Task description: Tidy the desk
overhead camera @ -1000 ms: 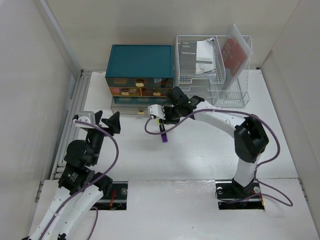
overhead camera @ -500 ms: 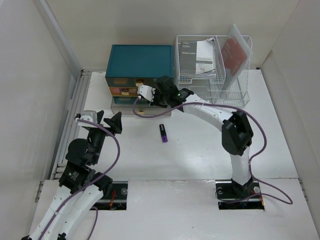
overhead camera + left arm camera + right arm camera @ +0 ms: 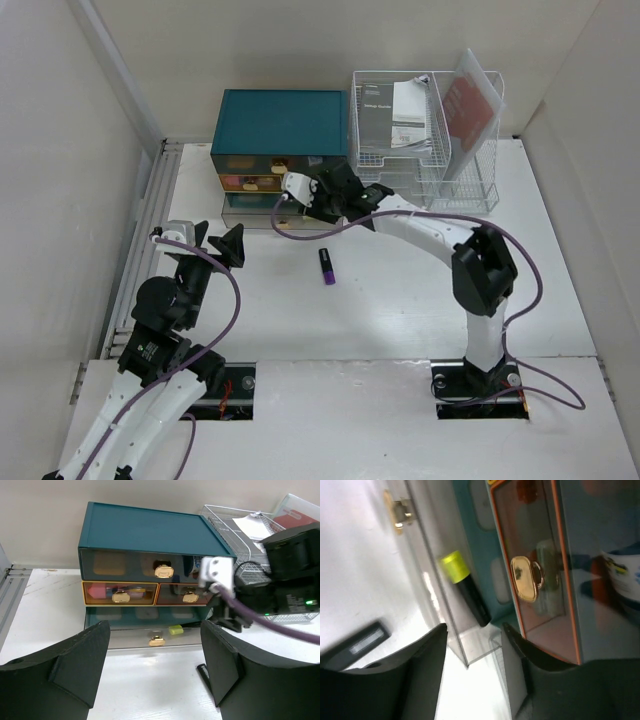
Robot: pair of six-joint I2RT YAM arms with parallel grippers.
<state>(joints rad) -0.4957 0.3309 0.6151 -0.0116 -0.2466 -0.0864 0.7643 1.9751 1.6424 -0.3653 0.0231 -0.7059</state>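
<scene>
The white desk (image 3: 400,300) carries a teal drawer box (image 3: 280,125) at the back. Its clear bottom drawer (image 3: 262,215) is pulled out, with a yellow-capped highlighter (image 3: 464,587) inside. A black and purple marker (image 3: 326,266) lies on the desk in front of it. My right gripper (image 3: 318,205) is open and empty at the drawer's right front corner, and that corner sits below its fingers (image 3: 415,670). My left gripper (image 3: 225,245) is open and empty, high over the desk, facing the drawer's gold handle (image 3: 156,640).
A white wire rack (image 3: 425,150) with booklets and a folder stands right of the teal box. Two orange-framed drawers (image 3: 150,594) and a top drawer are closed. Walls enclose the desk on the left, back and right.
My right gripper has moved from above the marker up and back to the open drawer's corner, then shifted slightly right. The marker stays on the desk. The left arm has barely moved.
</scene>
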